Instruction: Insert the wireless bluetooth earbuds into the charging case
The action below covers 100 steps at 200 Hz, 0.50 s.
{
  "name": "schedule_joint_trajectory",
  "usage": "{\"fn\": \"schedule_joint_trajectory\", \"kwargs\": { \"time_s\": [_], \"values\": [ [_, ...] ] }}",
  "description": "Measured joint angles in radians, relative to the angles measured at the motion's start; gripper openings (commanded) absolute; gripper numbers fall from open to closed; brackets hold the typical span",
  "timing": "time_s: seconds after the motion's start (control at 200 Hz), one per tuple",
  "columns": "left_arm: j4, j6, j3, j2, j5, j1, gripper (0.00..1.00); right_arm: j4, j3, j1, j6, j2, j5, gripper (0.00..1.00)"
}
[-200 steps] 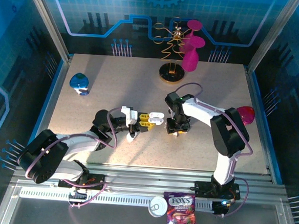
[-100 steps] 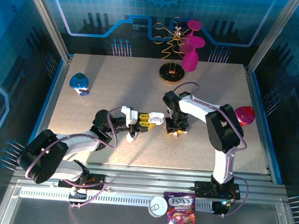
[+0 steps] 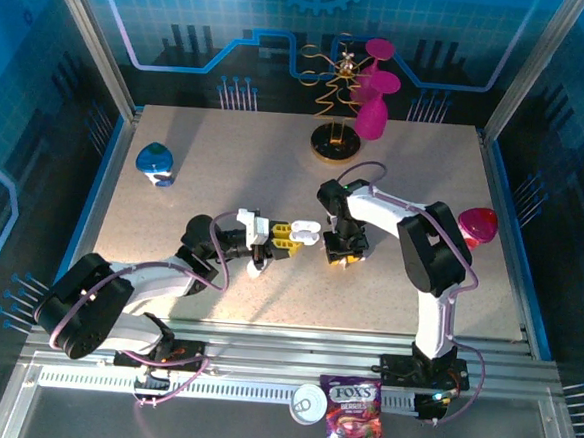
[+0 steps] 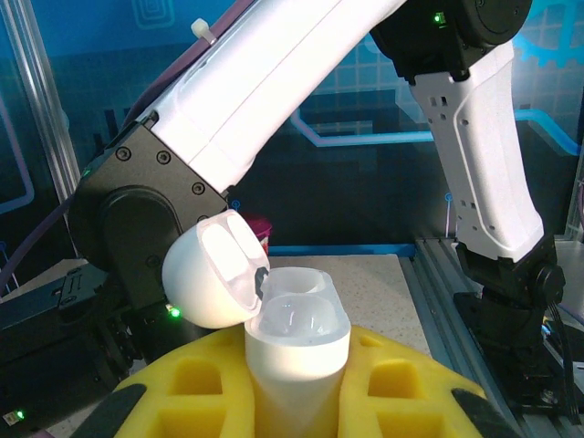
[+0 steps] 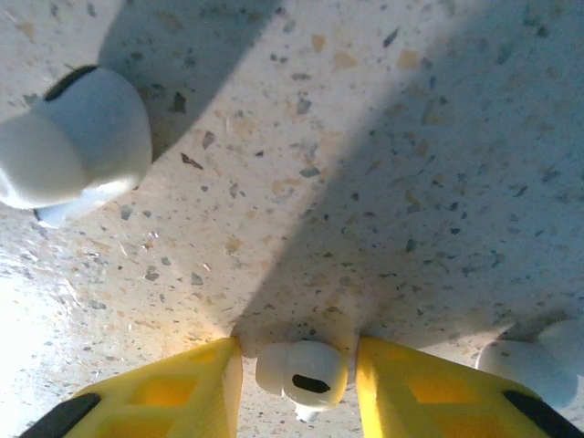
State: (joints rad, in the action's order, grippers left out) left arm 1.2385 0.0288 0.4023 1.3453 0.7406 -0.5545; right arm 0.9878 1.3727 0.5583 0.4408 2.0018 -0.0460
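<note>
Earbud [image 5: 301, 370] sits dead centre between the right gripper's [image 5: 298, 358] parted fingers [image 5: 182, 388], left gripper [image 4: 297, 392] clamping the open charging case [image 4: 297, 328] just beside.

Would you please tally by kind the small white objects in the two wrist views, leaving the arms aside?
charging case: 1
earbud: 1
other rounded white pieces: 2
Total: 4

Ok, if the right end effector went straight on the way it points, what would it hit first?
Most likely the earbud lying between the right end effector fingers, then the table just beneath. How much gap remains above the earbud is unclear.
</note>
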Motion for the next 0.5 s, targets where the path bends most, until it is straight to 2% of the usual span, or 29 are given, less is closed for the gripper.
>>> {"fn": "schedule_joint_trajectory", "kwargs": {
  "time_s": [0.075, 0.325, 0.5],
  "values": [
    [0.000, 0.000, 0.000, 0.000, 0.000, 0.000, 0.07, 0.008, 0.007, 0.002, -0.002, 0.005, 0.000, 0.31],
    [0.000, 0.000, -0.013, 0.000, -0.002, 0.000, 0.07, 0.006, 0.010, 0.012, 0.000, 0.008, -0.003, 0.27],
    [0.000, 0.005, -0.015, 0.000, -0.010, 0.000, 0.07, -0.007, -0.001, 0.018, 0.001, -0.003, -0.005, 0.28]
  ]
}}
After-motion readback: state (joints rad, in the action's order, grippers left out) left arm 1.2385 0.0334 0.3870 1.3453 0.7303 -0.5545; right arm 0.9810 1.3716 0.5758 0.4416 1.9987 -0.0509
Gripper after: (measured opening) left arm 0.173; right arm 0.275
